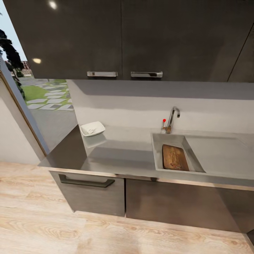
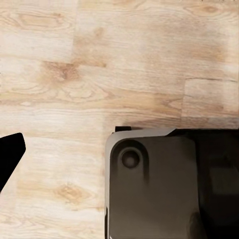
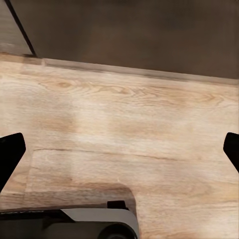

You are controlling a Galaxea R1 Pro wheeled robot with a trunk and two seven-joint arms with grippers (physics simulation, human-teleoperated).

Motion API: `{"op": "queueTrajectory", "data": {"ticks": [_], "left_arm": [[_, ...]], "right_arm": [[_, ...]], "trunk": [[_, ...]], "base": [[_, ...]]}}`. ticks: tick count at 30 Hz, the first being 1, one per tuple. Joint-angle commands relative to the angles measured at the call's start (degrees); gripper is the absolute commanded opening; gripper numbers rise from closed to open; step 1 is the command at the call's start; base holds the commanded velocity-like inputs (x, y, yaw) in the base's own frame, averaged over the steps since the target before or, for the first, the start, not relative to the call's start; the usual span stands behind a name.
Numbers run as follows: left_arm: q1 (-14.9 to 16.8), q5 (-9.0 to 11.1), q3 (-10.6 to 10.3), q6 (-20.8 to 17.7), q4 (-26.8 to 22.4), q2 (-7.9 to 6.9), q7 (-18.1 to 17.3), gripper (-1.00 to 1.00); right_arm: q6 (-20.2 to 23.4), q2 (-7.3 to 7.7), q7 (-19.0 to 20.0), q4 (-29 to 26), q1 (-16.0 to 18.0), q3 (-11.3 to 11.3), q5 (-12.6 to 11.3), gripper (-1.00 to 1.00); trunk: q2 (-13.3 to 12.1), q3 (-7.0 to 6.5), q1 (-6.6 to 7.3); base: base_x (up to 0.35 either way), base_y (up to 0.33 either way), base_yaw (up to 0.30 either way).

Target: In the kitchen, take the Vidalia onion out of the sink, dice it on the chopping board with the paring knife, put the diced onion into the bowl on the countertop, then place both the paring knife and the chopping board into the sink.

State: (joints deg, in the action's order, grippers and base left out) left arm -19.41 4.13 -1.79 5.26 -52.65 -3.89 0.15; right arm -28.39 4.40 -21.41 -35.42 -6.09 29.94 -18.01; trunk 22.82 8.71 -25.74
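Grey tabletop is carrying the bowl at its far-left corner, the chopping board is lying inside the sink, and the right end effector is hanging wide open and empty over the floor.

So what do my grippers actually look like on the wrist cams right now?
Little of them shows. In the right wrist view, the right gripper appears as two flat black, pointed fingertips at the picture's two side edges. In the left wrist view, one matching black fingertip of the left gripper shows at an edge. No cables or markings are visible on them.
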Motion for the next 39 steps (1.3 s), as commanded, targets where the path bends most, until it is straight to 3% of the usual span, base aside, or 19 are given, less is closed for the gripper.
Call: {"op": "queueTrajectory", "data": {"ticks": [1,35,39], "left_arm": [[-0.01,0.44,-0.15,0.10,-0.09,-0.06,0.02,1.00],[-0.01,0.44,-0.15,0.10,0.56,0.02,0.02,1.00],[0.00,0.44,-0.15,0.10,0.64,0.02,0.02,1.00]], "right_arm": [[-0.17,0.09,-0.39,-0.07,0.03,0.47,-0.49,1.00],[-0.17,-0.09,-0.39,-0.10,0.03,0.42,-0.71,1.00],[-0.13,-0.07,-0.37,-0.17,0.03,0.43,-4.44,1.00]], "trunk": [[0.10,0.00,-0.04],[0.10,-3.08,-0.04],[0.10,-3.44,-0.04]], "base": [[0.000,0.000,0.000],[0.000,0.000,-0.001],[0.000,0.000,-0.092]]}}
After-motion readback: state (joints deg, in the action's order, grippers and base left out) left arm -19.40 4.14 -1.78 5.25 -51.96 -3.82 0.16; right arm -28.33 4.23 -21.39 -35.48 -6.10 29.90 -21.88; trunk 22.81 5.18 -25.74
